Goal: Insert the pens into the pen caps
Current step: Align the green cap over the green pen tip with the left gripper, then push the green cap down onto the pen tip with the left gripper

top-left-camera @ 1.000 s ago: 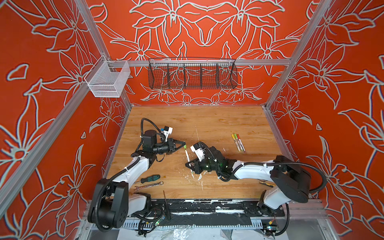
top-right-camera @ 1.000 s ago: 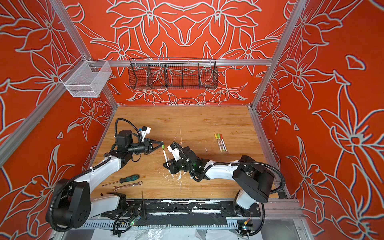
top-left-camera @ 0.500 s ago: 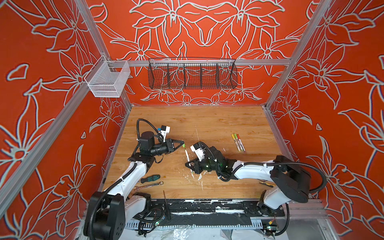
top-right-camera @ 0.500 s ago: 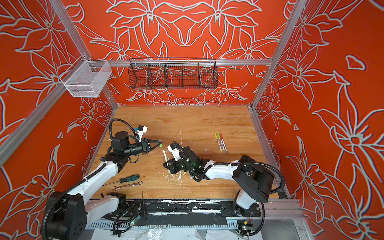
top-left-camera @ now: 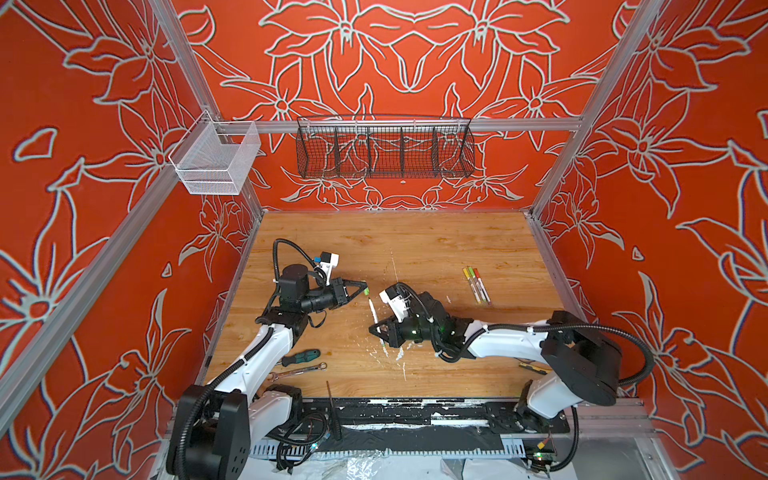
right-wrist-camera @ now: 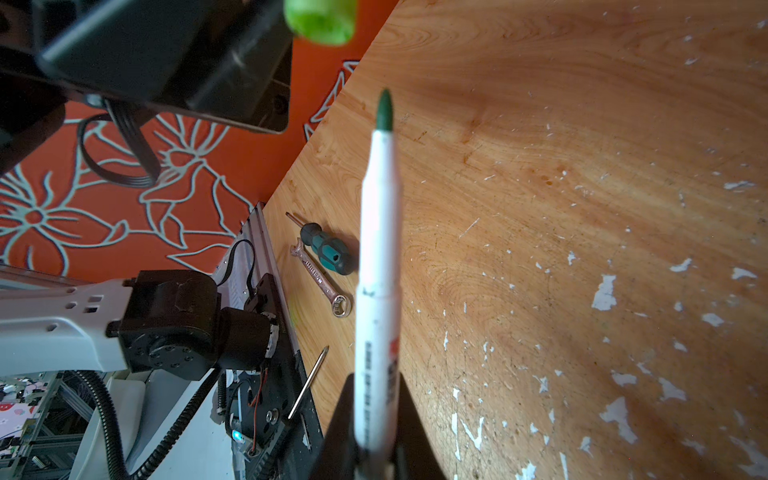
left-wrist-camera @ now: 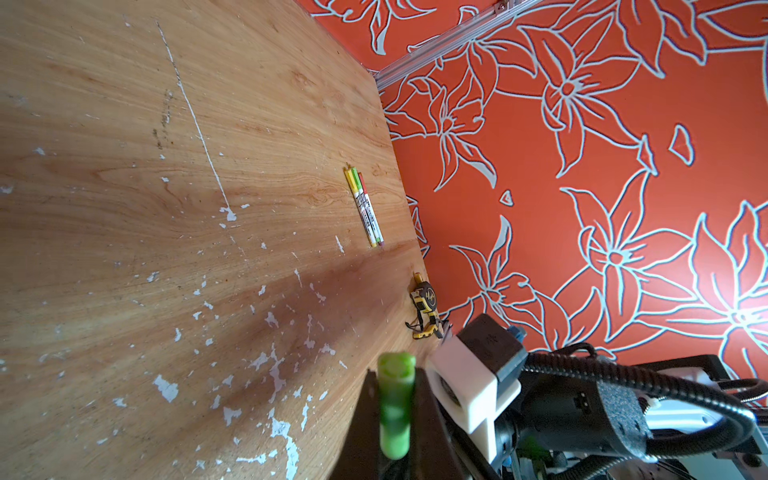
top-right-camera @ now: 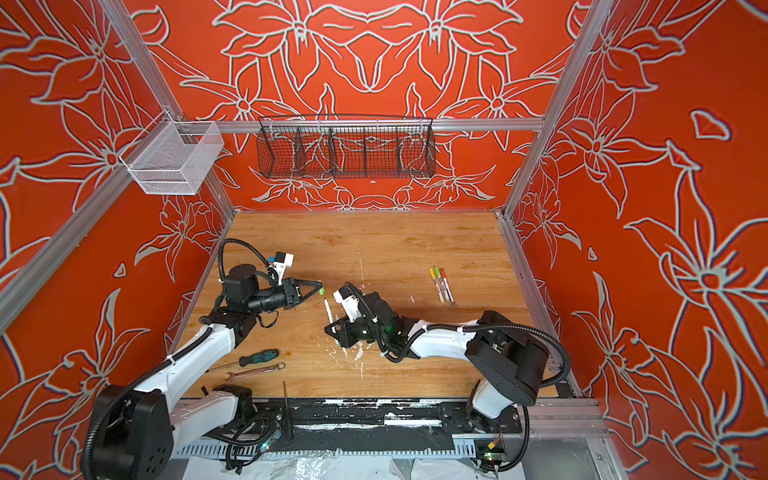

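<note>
My left gripper point(top-left-camera: 365, 287) point(top-right-camera: 320, 289) is shut on a short green pen cap point(top-left-camera: 367, 290) point(left-wrist-camera: 395, 405), held above the table left of centre. In the left wrist view the left gripper point(left-wrist-camera: 395, 376) clamps the cap between both fingers. My right gripper point(top-left-camera: 375, 327) point(top-right-camera: 332, 328) point(right-wrist-camera: 376, 380) is shut on a white pen point(top-left-camera: 372, 311) point(right-wrist-camera: 378, 249) whose bare green tip point(right-wrist-camera: 384, 110) points toward the cap point(right-wrist-camera: 321, 20). A small gap separates tip and cap, and they are not in line. Three capped pens point(top-left-camera: 476, 285) point(left-wrist-camera: 365, 208) lie side by side at the right.
A green-handled screwdriver point(top-left-camera: 305, 357) and a silver wrench point(top-left-camera: 297, 371) lie near the front left edge. A yellow tape measure point(left-wrist-camera: 424, 305) sits by the right wall. A black wire basket point(top-left-camera: 384, 147) and a white mesh basket point(top-left-camera: 214, 160) hang on the walls.
The left arm's elbow and wrist have shifted slightly leftward while the cap stays almost where it was. The right arm and pen have not moved.
</note>
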Controlling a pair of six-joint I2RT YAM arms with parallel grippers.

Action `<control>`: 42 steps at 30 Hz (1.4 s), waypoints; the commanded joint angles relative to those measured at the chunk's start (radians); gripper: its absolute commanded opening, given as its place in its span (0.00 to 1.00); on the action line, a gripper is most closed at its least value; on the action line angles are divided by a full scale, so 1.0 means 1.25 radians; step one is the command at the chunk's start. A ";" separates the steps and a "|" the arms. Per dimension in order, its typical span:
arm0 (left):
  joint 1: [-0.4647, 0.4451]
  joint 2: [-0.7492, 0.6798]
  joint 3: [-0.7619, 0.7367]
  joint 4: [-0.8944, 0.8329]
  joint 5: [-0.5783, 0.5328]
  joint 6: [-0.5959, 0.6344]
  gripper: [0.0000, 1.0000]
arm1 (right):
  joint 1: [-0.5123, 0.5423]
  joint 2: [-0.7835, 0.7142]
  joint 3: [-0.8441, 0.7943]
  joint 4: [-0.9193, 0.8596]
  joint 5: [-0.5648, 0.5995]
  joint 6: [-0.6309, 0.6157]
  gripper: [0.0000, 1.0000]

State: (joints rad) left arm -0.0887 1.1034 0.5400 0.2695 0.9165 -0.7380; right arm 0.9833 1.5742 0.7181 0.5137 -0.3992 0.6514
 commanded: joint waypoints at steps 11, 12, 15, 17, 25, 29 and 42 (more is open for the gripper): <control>0.001 0.016 -0.006 0.001 -0.008 0.015 0.00 | 0.008 -0.026 0.026 0.012 -0.006 -0.010 0.00; 0.001 0.016 -0.006 0.001 -0.007 0.014 0.00 | 0.009 -0.027 0.026 0.012 -0.007 -0.010 0.00; 0.000 0.016 -0.005 -0.001 -0.007 0.016 0.00 | 0.009 -0.028 0.028 0.011 -0.008 -0.011 0.00; -0.001 0.016 -0.007 0.004 -0.004 0.013 0.00 | 0.009 -0.027 0.031 0.008 -0.008 -0.012 0.00; -0.010 0.015 -0.005 0.029 0.021 0.000 0.00 | 0.009 -0.021 0.038 0.007 -0.008 -0.015 0.00; -0.022 0.017 -0.005 0.026 0.027 0.005 0.00 | 0.008 -0.026 0.041 0.000 -0.003 -0.021 0.00; -0.008 -0.010 0.017 0.001 0.020 0.001 0.00 | 0.008 -0.040 0.007 0.004 0.007 -0.013 0.00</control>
State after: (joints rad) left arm -0.1112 1.1145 0.5404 0.2699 0.9268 -0.7338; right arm 0.9844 1.5585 0.7414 0.5060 -0.4019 0.6289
